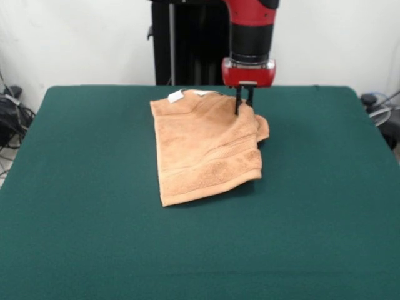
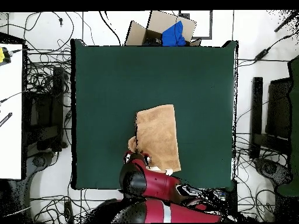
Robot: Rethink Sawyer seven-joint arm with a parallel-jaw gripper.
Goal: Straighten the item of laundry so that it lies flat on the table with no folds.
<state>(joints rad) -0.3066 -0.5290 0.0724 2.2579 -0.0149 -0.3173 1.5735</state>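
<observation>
Green worktop [image 1: 94, 250] fills the near part of the front view, bare felt up to the towel [image 1: 203, 156], which lies a little past the middle, toward the far edge. That towel is folded over on itself, so it shows as a compact block, not a full rectangle. Its near hem runs slanted, with a woven band just above it. A white tag [image 1: 175, 96] sticks out at the far left corner. At the far right corner the cloth bunches into a small lump that hangs out past the rest.

Just at that lump, the gripper [image 1: 244, 103] comes down from the red arm. Its two dark fingers [image 1: 237, 103] stand close together with their tips at the cloth. They seem to be nipping a ridge of terry there, though the pinch itself is too small to make out surely. From overhead the arm hides that corner, and the towel [image 2: 157, 137] shows as a tan patch near the robot's side of the worktop [image 2: 105, 76].

The step in hand looks like taking the upper layer to unfold it. To do it well, catch only the top layer, lift just enough to clear the layer beneath, then draw it outward over bare felt, low and steady, so the lower layer stays put and no new crease forms.
</observation>
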